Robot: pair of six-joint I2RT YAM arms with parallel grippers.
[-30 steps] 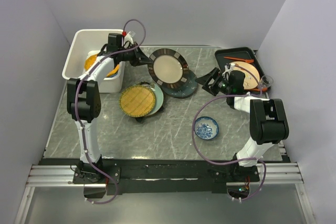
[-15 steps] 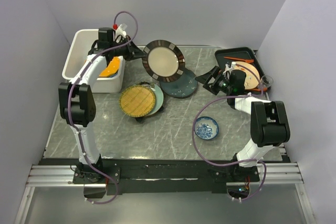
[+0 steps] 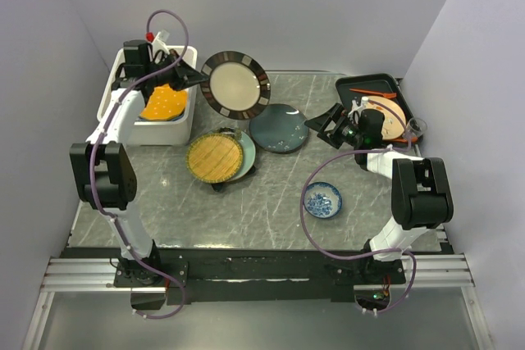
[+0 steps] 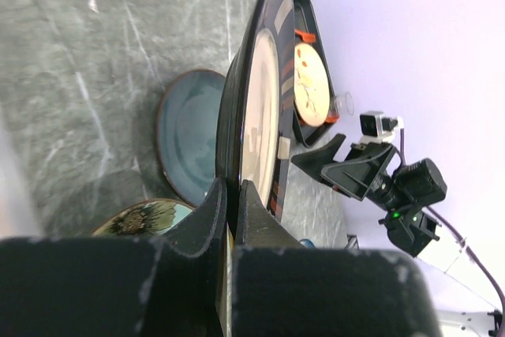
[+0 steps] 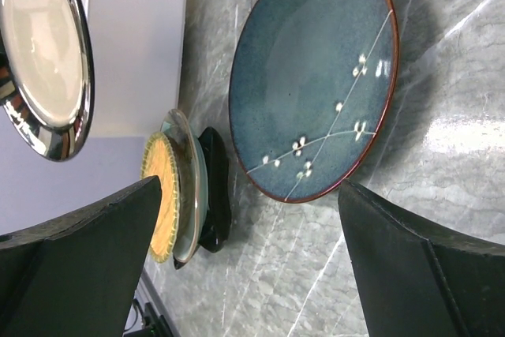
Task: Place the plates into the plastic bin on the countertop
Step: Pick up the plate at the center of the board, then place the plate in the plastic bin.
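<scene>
Left pincer (image 4: 229,195): pinching the rim of the dark brown plate (image 3: 235,84), which is held up just right of the plastic bin (image 3: 123,59).
Right pincer (image 5: 251,234): spread wide, near the grey-blue plate (image 5: 316,76), not touching.
Top view only: orange dotted plate (image 3: 164,104) inside the bin.
Around: yellow woven plate (image 3: 215,157) stacked near centre.
Hidden: pale green plate (image 5: 215,187) under it, mostly covered.

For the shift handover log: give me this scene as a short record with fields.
left claw: shut on dark-rimmed plate, lifted beside plastic bin
right claw: open, empty, near blue plate
inside plastic bin: orange dotted plate
on countertop: blue plate; yellow woven plate on pale green plate
</scene>
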